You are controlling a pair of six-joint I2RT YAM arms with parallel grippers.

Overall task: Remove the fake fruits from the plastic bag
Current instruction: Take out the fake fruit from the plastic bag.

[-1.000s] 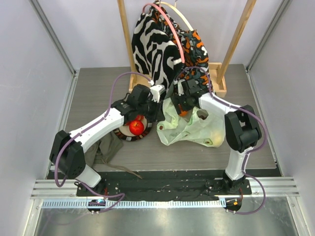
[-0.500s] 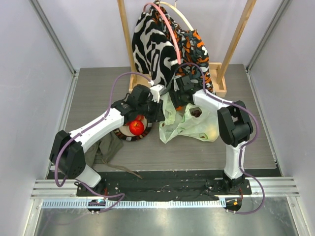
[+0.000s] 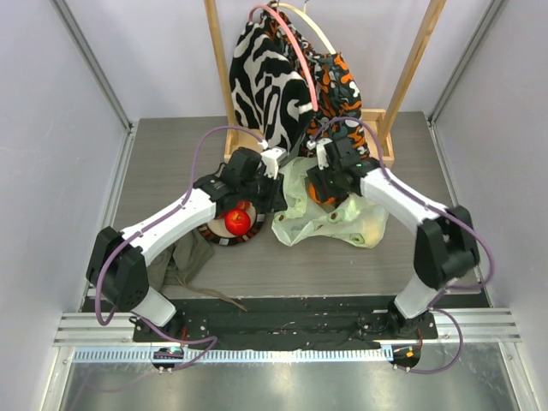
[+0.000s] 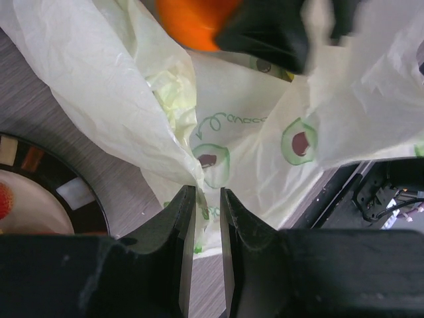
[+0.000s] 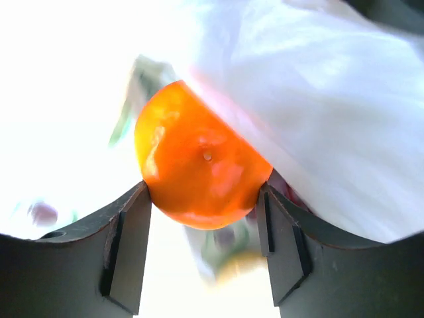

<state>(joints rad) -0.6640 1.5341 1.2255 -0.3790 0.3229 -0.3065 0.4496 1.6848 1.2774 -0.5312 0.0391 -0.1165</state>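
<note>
The pale-green plastic bag printed with avocado halves lies crumpled mid-table. My left gripper is shut on a fold of the bag's edge, holding it up. My right gripper sits at the bag's mouth, shut on an orange fruit that fills the gap between its fingers. From the left wrist view the same orange fruit shows above the bag, under the right gripper. A red apple rests on the dark-rimmed plate. Other fruits inside the bag are blurred.
Black-white-orange garments hang from a wooden rack right behind the bag. An olive-grey cloth lies at the near left, beside the plate. The plate's rim is just left of my left fingers.
The right arm went toward the rack, then came back to the bag's mouth, its elbow swinging out right. The bag shifted and changed shape. The left arm stayed put.
</note>
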